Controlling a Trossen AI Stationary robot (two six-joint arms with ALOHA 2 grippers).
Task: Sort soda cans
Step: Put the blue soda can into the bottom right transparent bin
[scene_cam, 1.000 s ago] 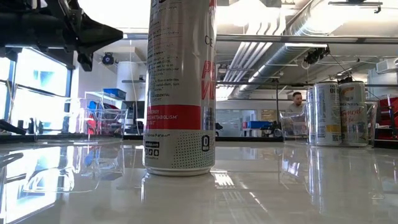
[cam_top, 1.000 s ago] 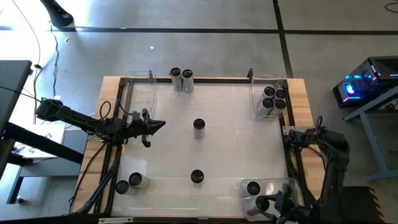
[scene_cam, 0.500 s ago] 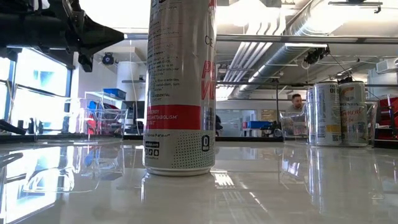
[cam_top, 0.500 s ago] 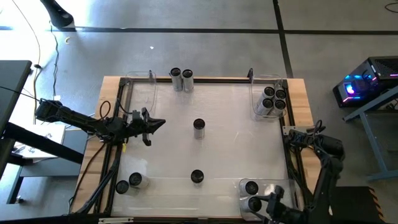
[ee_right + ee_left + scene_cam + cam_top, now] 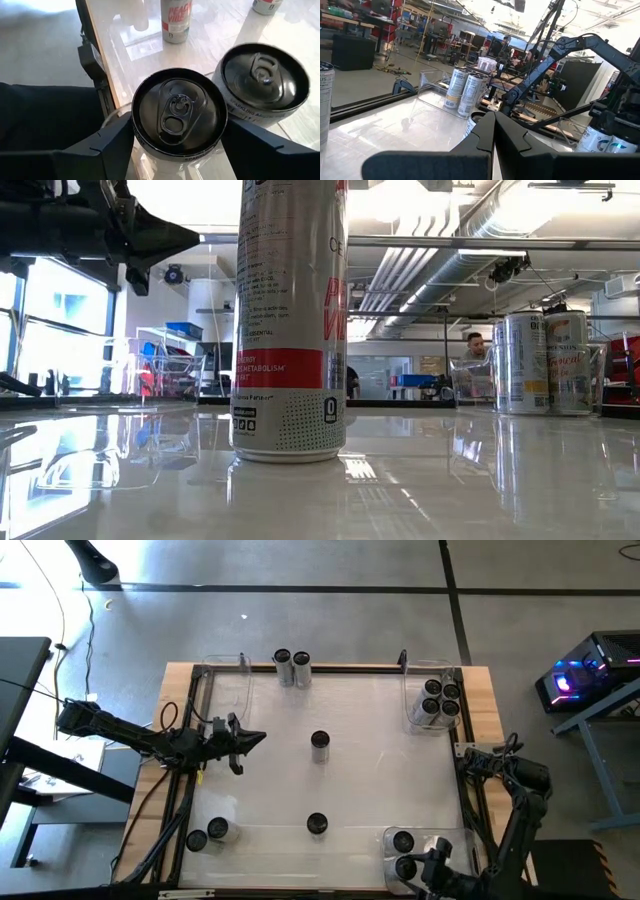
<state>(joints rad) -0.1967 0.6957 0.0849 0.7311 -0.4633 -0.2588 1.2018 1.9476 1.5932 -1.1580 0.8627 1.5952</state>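
Note:
In the clear bin (image 5: 445, 840) at the table's near right corner stand two soda cans side by side. My right gripper (image 5: 178, 121) reaches down over the nearer can (image 5: 179, 112), one finger close on each side of its top, jaws open. The other can (image 5: 264, 80) stands right beside it. My left gripper (image 5: 255, 740) is shut on nothing and hovers level over the table's left side. Single cans stand at mid-table (image 5: 320, 743) and near the front (image 5: 316, 825). The can near the front fills the low view (image 5: 290, 320). My right gripper's fingers (image 5: 117, 137) come slanting down from the table's right side and lie against the two sides of the can just below its rim (image 5: 142, 150). The can's top hides the spot, so I cannot tell whether they touch. The can stands upright in the bin.
Two cans (image 5: 292, 662) stand at the far edge and two more (image 5: 205, 835) at the near left. A far-right clear bin (image 5: 415, 690) holds several cans. An empty clear bin (image 5: 230, 675) sits far left. Black rails frame the table. A person shows in the room beyond.
My right gripper has come down and a little toward the table's left edge with its can. That can now stands next to the other one in the near right bin. My left arm has kept still.

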